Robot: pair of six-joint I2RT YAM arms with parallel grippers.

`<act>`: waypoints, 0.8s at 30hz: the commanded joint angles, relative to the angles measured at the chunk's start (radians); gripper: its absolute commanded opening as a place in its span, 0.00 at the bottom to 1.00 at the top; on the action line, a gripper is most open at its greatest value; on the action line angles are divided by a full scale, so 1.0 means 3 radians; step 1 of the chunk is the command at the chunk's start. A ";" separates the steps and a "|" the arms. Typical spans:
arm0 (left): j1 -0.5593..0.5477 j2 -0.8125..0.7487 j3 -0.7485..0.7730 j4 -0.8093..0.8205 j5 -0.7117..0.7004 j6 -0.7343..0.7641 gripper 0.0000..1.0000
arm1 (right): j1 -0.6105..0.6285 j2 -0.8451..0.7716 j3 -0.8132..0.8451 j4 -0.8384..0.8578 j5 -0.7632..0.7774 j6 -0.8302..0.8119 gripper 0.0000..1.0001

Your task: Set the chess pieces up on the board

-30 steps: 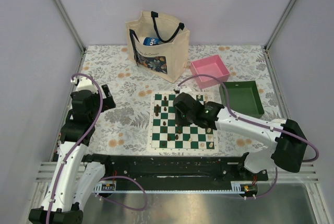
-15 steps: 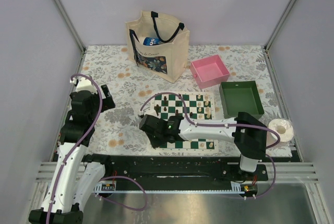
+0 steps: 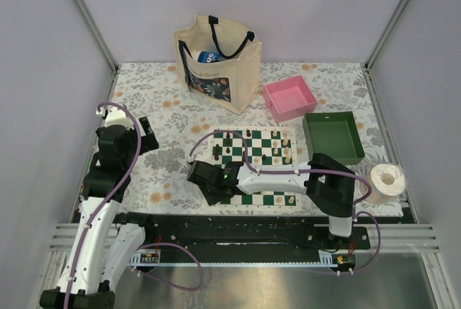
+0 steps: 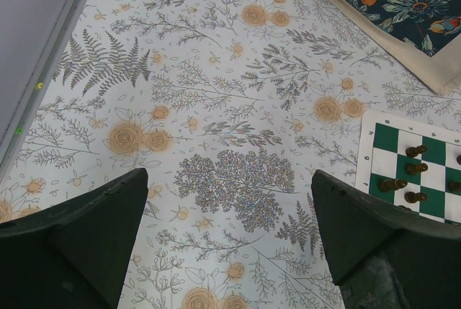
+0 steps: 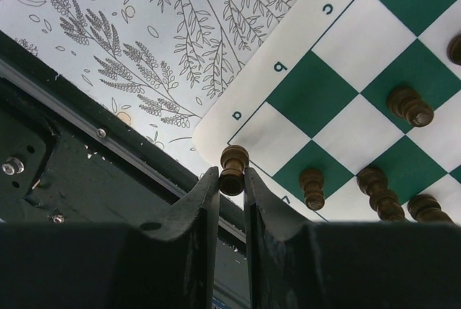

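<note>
My right gripper (image 5: 230, 179): pinching 1 dark piece (image 5: 233, 163) by its stem | position: near-left corner of the board (image 5: 288, 60), apparently over the border by file a | advice: lower upright, centre on 1 square, clear neighbouring dark pieces (image 5: 409, 105), then release | my left gripper (image 4: 228, 183): spread, idle over cloth (image 4: 216, 107)

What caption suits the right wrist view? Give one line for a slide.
Right gripper pinches a dark chess piece at the board corner, beside standing dark pieces.
</note>
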 commanded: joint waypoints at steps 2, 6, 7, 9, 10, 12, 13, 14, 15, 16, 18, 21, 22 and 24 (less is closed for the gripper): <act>0.0015 -0.0027 0.0048 0.0085 -0.0033 -0.0016 0.99 | -0.0002 -0.0041 0.0077 -0.0009 0.0219 -0.0027 0.21; 0.0015 -0.0027 0.0053 0.0085 -0.0028 -0.0011 0.99 | -0.0017 -0.0026 0.0077 -0.0008 0.0199 -0.0027 0.22; 0.0015 -0.0027 0.0048 0.0085 -0.0023 -0.0016 0.99 | -0.0018 -0.0011 0.0087 -0.0009 0.0184 -0.0032 0.22; 0.0015 -0.0027 0.0048 0.0085 -0.0028 -0.0016 0.99 | -0.0018 0.0015 0.0097 -0.0009 0.0173 -0.0038 0.22; 0.0015 -0.0027 0.0048 0.0085 -0.0028 -0.0016 0.99 | -0.0018 0.0025 0.0097 -0.0003 0.0183 -0.0038 0.22; 0.0015 -0.0027 0.0053 0.0085 -0.0028 -0.0016 0.99 | -0.0028 0.0040 0.0092 -0.0014 0.0209 -0.0027 0.22; 0.0015 -0.0022 0.0048 0.0085 -0.0028 -0.0016 0.99 | -0.0038 0.0045 0.0087 -0.0004 0.0204 -0.0022 0.22; 0.0015 -0.0022 0.0048 0.0085 -0.0028 -0.0016 0.99 | -0.0048 0.0045 0.0087 -0.0003 0.0204 -0.0017 0.22; 0.0015 -0.0022 0.0048 0.0085 -0.0028 -0.0011 0.99 | -0.0053 0.0045 0.0087 -0.0008 0.0209 -0.0017 0.23; 0.0015 -0.0027 0.0048 0.0085 -0.0028 -0.0016 0.99 | -0.0063 0.0050 0.0087 -0.0009 0.0214 -0.0012 0.23; 0.0015 -0.0022 0.0048 0.0085 -0.0018 -0.0022 0.99 | -0.0079 0.0061 0.0082 -0.0008 0.0214 -0.0007 0.23; 0.0015 -0.0017 0.0048 0.0085 -0.0012 -0.0022 0.99 | -0.0099 0.0071 0.0071 -0.0003 0.0209 -0.0007 0.23; 0.0015 -0.0017 0.0048 0.0080 -0.0012 -0.0022 0.99 | -0.0104 0.0071 0.0071 -0.0008 0.0204 -0.0007 0.23; 0.0015 -0.0017 0.0048 0.0085 -0.0012 -0.0016 0.99 | -0.0110 0.0086 0.0071 -0.0003 0.0189 -0.0007 0.23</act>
